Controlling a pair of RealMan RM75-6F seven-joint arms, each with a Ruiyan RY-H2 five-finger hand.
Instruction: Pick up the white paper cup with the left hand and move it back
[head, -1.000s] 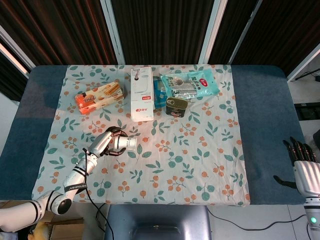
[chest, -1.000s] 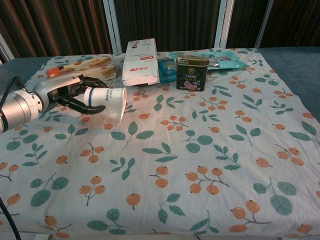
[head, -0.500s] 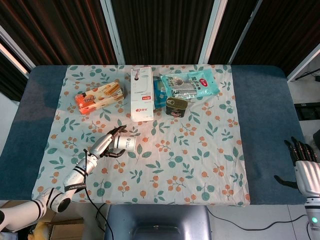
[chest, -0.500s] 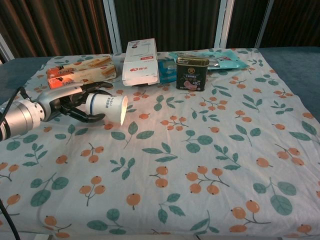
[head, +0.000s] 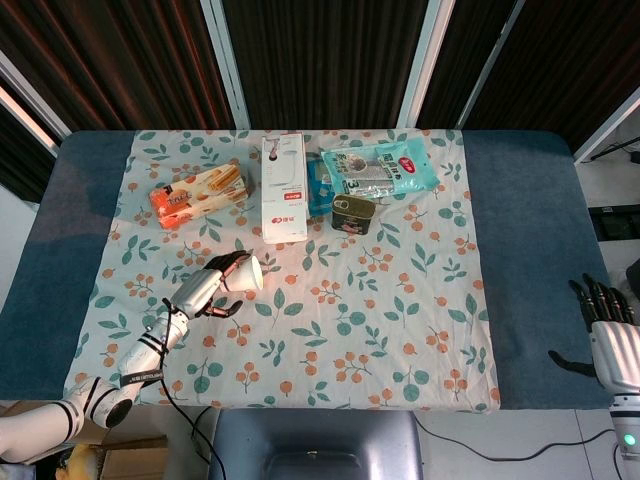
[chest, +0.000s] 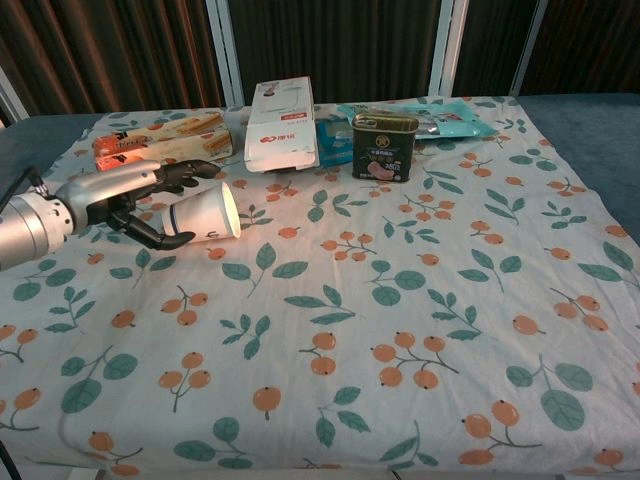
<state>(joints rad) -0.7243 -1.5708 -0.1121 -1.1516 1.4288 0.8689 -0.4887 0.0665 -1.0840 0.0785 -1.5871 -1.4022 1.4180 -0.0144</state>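
The white paper cup (chest: 201, 214) lies tipped on its side on the floral cloth (chest: 400, 300) left of the middle of the tabletop (head: 520, 250), its open mouth facing right and slightly up in the chest view. A second ago the left hand (chest: 140, 195) held it lifted clear of the cloth; now the cup is lower, apparently resting on or just above the cloth, and sits slightly farther from the robot. The hand's fingers (chest: 185, 172) have loosened: the upper ones stretch over the cup's top, the lower ones curl beneath its base end, so the clasp is loose at best, and whether the hand truly holds the cup cannot be told.

This reads as the release at the end of the backward move, so the task looks nearly complete; what remains, in my judgement, is withdrawing the hand without rolling the cup.

The right hand (head: 610, 335) hangs off the tabletop's right edge, fingers apart and holding nothing. Behind the cup stand an orange biscuit packet (chest: 160, 138), a white carton (chest: 280, 125), a dark green tin (chest: 384, 146) and a pale blue pouch (head: 385, 168), all well apart from it.
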